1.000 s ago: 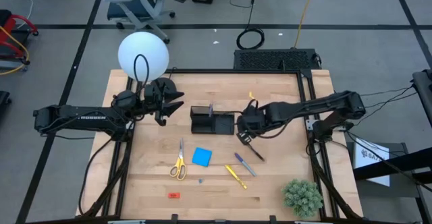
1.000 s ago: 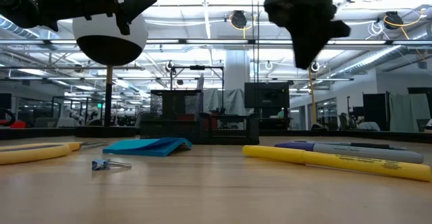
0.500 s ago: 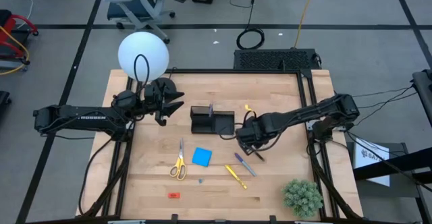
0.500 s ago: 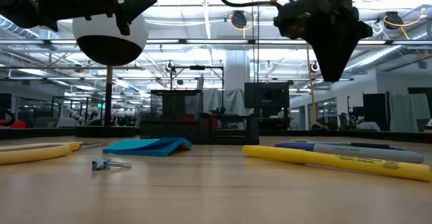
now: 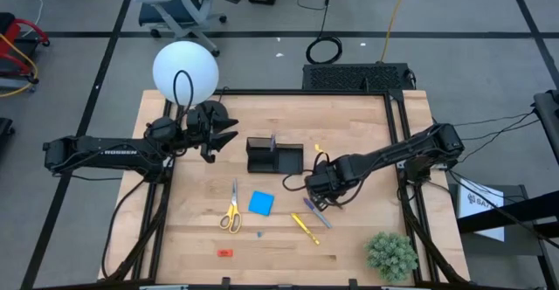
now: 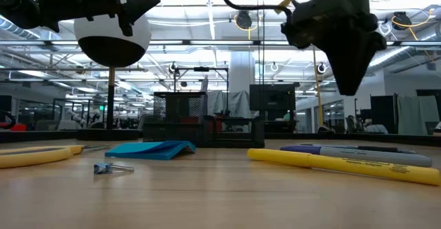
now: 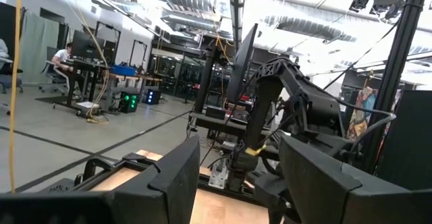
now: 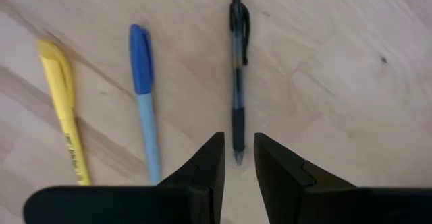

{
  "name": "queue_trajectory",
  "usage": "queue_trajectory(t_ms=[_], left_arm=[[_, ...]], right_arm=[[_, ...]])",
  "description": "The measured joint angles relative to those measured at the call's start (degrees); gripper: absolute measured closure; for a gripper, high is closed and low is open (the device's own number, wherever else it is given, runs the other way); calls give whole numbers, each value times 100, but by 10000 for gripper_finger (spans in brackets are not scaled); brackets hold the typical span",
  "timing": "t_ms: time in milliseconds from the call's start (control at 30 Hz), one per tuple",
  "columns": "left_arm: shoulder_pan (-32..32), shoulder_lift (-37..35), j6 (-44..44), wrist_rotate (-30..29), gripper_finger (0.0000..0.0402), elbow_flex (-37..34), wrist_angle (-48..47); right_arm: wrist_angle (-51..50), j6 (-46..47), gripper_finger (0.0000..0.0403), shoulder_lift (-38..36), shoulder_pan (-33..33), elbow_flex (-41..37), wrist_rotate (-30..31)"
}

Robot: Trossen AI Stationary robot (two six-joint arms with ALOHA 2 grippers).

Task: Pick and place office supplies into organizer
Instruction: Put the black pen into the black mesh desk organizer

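Observation:
My right gripper (image 5: pixel 316 190) hovers open, fingers pointing down, over the pens; in the low view its tips (image 6: pixel 348 87) are well above the wood. In its wrist view the narrow gap (image 8: pixel 236 162) stands over one end of the black pen (image 8: pixel 236 69), touching nothing. Beside it lie the blue-capped pen (image 8: pixel 145 102) and the yellow pen (image 8: pixel 64 116). The black organizer (image 5: pixel 273 156) sits mid-table. Scissors (image 5: pixel 231 208), blue pad (image 5: pixel 260 203) and the red piece (image 5: pixel 225 252) lie flat. My left gripper (image 5: pixel 223 138) waits open, raised, left of the organizer.
A white globe lamp (image 5: pixel 185 72) stands at the far left corner, behind my left arm. The green plant ball (image 5: pixel 390 253) sits at the near right corner. A small clip (image 5: pixel 258 234) lies near the pad. Bare wood shows between the organizer and the pens.
My right gripper has moved from beside the organizer toward the table's near edge and come lower, and now stands over the pens. Its fingers have touched nothing. The left arm and all loose items have kept still.

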Motion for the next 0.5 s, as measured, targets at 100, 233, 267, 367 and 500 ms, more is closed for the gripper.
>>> queue_trajectory(t_ms=[100,233,267,367,500], left_arm=[[0,0,1,-1,192,0,0],[0,0,1,1,192,-2,-1],[0,0,2,1,192,-2,-2],[0,0,2,1,192,-2,-2],[0,0,2,1,192,-2,-2]], right_arm=[[10,-3,332,0,-1,-57,-2],[308,-15,332,-2,29,-289,-151],[423,-14,332,-2,37,-372,-208],[735,37,332,-2,74,-608,-342],[908,79,332,-2,113,-843,-445]])
